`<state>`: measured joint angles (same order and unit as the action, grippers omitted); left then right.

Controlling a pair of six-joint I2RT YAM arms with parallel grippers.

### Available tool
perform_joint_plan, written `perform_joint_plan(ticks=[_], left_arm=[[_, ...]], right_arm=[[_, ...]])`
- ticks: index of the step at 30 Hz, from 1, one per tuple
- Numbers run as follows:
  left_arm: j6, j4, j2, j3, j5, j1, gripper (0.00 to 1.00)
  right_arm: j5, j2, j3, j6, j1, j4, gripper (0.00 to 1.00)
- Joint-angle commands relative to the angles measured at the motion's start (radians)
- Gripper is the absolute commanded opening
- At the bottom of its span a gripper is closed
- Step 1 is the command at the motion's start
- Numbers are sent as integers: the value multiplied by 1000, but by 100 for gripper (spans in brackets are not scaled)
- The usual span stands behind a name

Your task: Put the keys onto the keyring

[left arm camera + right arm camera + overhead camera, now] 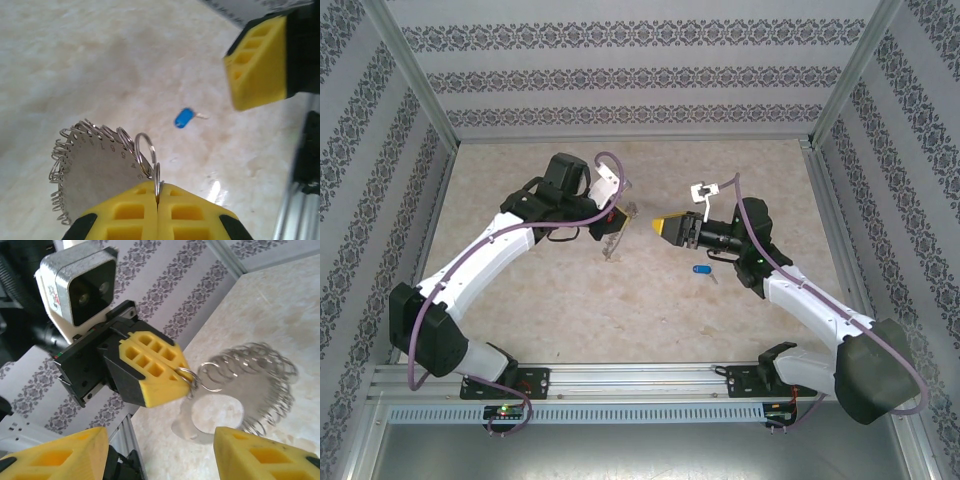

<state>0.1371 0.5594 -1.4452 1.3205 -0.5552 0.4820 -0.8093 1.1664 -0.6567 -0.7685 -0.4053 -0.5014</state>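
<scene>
The left hand [157, 200] clamps the silvery keyring [95, 170]; the right hand [160, 450] is spread wide, empty. From the left wrist, the blue key [184, 118] lies on the counter [75, 60], two o'clock of the keyring.

Small printed characters along the rim of the keyring [95, 170], too blurred to read, nothing else legible

Seen from overhead, the keyring [614, 238] is only a faint glint, its small rings too fine to tell apart. The blue key [701, 270] is a speck there, and its blade barely shows. In the left wrist view, the yellow fingers [125, 212] of the left end effector [158, 191] cover the loop's lower edge and run off the bottom. The key is soft there. In the right wrist view, the fingers [265, 452] of the right end effector [161, 435] are cut off by the bottom edge. The keyring's far side smears into blur.
</scene>
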Motion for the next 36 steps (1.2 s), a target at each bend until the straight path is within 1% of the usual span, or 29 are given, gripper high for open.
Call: perform_joint_plan(ticks=[1,6,10,13,16,23,29,36], left_arm=[[28,95,28,22,196,-11,0],[11,136,-26,-1,369,-1,0],[-6,155,-116,0,510,37,0],[-25,136,-176,-8,553,68,0],[-50,98,-225,-19,547,86,0],[-115,-7,-337,-41,457,119,0],[-137,-59,-425,-42,402,141,0],[-140,-84,-472,-42,365,149,1]], right_arm=[[25,-11,24,-8,17,-15,60],[50,-7,51,-7,29,-10,61],[67,-6,70,-12,37,-14,61],[79,-6,78,-14,40,-14,61],[98,-1,86,-14,44,-13,62],[162,26,114,-23,61,-4,62],[173,44,127,-31,61,-11,63],[178,57,123,-29,61,-4,63]])
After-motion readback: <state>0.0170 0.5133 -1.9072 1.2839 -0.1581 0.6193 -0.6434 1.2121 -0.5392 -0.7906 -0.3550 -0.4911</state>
